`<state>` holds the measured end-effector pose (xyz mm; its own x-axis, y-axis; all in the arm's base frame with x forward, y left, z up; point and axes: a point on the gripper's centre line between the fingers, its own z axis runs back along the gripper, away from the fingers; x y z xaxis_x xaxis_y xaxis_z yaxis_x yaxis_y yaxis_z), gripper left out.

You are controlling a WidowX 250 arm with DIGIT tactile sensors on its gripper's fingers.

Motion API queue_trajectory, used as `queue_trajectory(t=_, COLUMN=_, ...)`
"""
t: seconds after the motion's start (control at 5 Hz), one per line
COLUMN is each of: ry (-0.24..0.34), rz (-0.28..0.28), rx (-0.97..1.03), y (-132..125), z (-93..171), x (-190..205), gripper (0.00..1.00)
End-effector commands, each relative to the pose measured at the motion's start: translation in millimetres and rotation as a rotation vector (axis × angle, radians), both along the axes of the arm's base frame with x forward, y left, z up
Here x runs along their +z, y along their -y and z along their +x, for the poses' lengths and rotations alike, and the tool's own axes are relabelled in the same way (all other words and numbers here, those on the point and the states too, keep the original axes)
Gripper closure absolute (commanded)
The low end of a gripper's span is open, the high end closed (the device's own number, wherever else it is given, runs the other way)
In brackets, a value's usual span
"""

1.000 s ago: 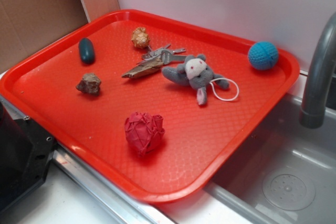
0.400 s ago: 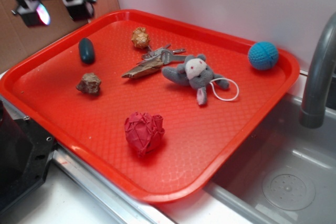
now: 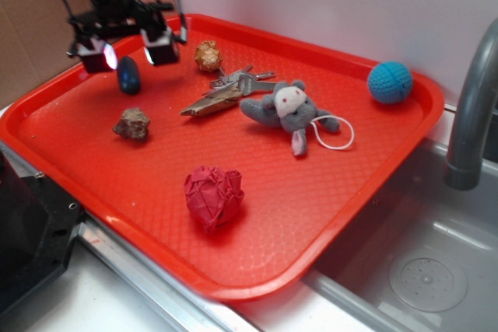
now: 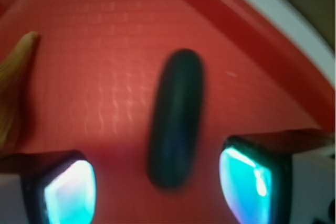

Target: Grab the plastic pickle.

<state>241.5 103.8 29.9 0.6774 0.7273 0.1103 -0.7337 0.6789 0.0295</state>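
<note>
Currently the step in hand is the approach to the grasp. The hand (image 3: pixel 128 47) hangs over the far left corner of the red tray (image 3: pixel 327 215), fingers apart and holding nothing. The plastic pickle (image 4: pixel 176 119) lies flat on the tray directly below, between the two lit fingertips (image 4: pixel 68 192) in the wrist view, its long axis running away from the hand. Next move, by judgement: descend straight, then close across its narrow width.

A play-kitchen setup: a grey faucet (image 3: pixel 475 106) curves over a moulded sink basin (image 3: pixel 420 262) beside a red tray (image 3: pixel 311 215).
</note>
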Motion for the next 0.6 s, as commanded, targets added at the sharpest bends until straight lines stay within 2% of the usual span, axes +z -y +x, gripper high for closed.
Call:
queue_trajectory(t=0.0, ry=-0.019, rz=0.041, rx=0.026, y=-19.6, z=23.8, x=-19.0, gripper=0.00)
queue_trajectory(t=0.2, ry=-0.021, rz=0.038, rx=0.051, y=-28.7, z=27.5, x=-22.2, gripper=0.09)
queue_trajectory(t=0.4, ry=-0.028, rz=0.021, rx=0.043, y=-30.8, z=22.9, x=-14.3, gripper=1.00)
